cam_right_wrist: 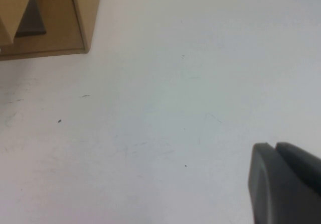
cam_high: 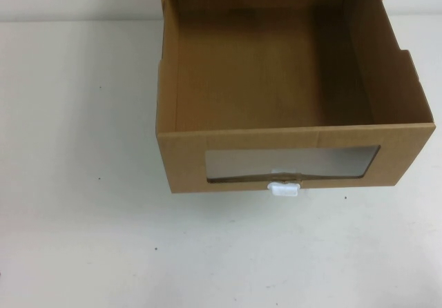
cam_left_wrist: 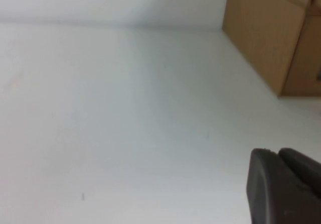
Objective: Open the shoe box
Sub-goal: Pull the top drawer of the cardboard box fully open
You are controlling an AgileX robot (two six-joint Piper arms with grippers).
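Note:
The brown cardboard shoe box (cam_high: 290, 149) stands on the white table in the high view, its top open and its inside bare. Its front wall has a clear window (cam_high: 293, 161) and a small white clasp (cam_high: 284, 188) below it. Neither arm appears in the high view. My left gripper (cam_left_wrist: 277, 153) is shut with nothing in it, hovering over bare table, apart from the box's side (cam_left_wrist: 266, 38). My right gripper (cam_right_wrist: 275, 147) is likewise shut and holds nothing, well away from the box corner (cam_right_wrist: 55, 18).
The white table (cam_high: 83, 184) spreads wide on the box's left and in front of it. A pale wall runs along the back. A few dark specks mark the tabletop.

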